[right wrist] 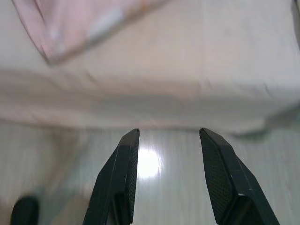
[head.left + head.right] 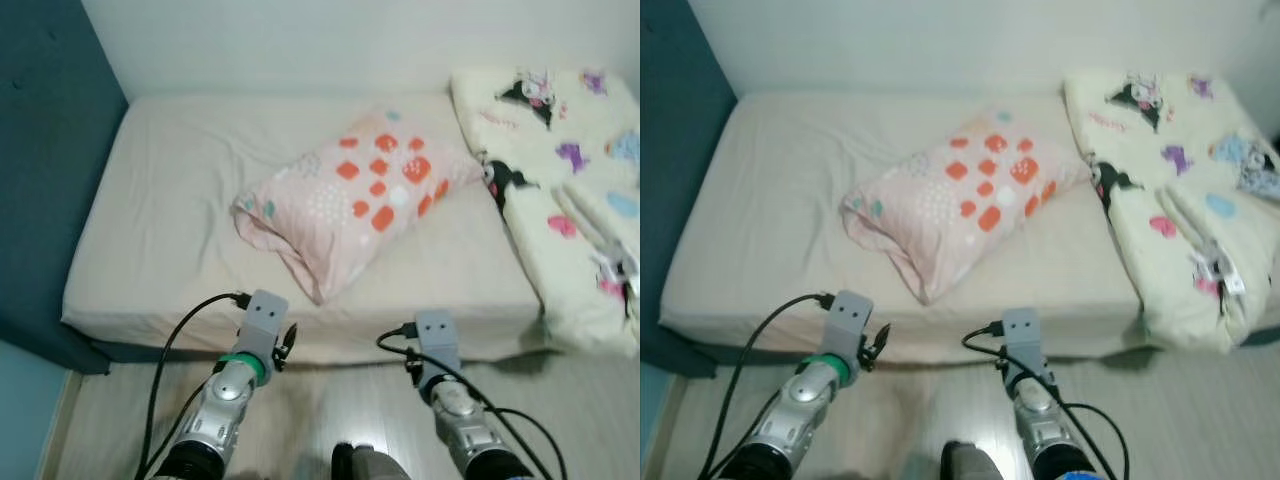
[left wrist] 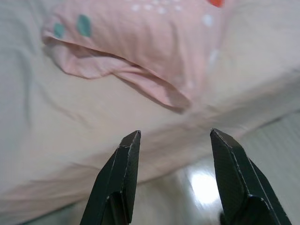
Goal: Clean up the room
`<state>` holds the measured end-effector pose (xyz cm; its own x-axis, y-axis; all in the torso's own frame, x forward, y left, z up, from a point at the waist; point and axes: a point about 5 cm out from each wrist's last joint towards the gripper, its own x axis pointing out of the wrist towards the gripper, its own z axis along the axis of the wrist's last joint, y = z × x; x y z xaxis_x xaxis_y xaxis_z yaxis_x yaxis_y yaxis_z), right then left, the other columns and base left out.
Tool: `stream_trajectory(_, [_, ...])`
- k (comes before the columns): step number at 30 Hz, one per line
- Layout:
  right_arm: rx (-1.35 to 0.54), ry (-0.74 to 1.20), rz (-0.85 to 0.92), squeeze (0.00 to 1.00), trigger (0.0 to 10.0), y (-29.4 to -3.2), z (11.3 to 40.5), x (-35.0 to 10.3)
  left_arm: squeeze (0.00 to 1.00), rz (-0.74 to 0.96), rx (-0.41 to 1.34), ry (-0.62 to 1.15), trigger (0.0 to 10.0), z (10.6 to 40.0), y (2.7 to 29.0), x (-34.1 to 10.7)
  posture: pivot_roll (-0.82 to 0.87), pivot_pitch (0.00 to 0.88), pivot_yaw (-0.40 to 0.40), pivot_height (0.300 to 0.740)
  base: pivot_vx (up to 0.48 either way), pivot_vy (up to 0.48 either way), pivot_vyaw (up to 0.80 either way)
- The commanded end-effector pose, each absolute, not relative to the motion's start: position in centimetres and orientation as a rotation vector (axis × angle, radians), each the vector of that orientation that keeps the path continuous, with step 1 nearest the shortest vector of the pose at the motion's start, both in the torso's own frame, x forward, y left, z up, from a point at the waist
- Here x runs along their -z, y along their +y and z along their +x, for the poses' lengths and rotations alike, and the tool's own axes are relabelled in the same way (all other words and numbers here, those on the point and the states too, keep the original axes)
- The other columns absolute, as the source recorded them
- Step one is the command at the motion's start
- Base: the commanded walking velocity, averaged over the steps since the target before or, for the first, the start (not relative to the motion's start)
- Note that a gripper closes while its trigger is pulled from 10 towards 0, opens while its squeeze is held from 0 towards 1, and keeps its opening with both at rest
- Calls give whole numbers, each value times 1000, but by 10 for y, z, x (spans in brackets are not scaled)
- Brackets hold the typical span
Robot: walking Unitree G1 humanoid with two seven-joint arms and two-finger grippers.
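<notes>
pillow point(image 2: 355, 200): soft matt printed cloth | bed point(image 2: 170, 230): matt creased sheet | floor point(image 1: 159, 187): glossy pale wood, beside bed | arms: silver metal

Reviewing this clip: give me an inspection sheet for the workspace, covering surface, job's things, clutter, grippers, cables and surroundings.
Surface: bed with a beige sheet, lightly wrinkled.
Job's things: pink pillow with orange spots lies askew mid-bed; folded cartoon-print blanket sits on the bed's right end.
Clutter: nothing seen.
Grippers: left gripper open, empty, pointing at the bed edge below the pillow; right gripper open, empty, over the floor near the bed edge.
Cables: black cables run along both arms, hanging free.
Surroundings: teal wall at left, white wall behind, pale wood floor.
</notes>
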<state>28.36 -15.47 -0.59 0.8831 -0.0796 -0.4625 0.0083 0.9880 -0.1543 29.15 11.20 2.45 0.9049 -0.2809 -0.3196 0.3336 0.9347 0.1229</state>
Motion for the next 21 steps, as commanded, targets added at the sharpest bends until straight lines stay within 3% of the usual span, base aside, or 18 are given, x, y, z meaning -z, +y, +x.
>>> stream_trajectory(1, [34, 534, -143, 0, 10000, -150, 273, 16, 0, 181, 307, 339, 10000, 285, 119, -16, -14, 123, 10, 740, 439, 0, 0])
stream_trajectory(14, [37, 533, -137, 0, 10000, -149, 274, 17, 0, 186, 307, 338, 10000, 286, 120, -16, -12, 122, 14, 740, 431, 0, 0])
stream_trajectory(21, [37, 534, -136, 0, 10000, -148, 273, 17, 0, 191, 302, 331, 10000, 285, 121, -17, -11, 122, 14, 740, 0, 0, 0])
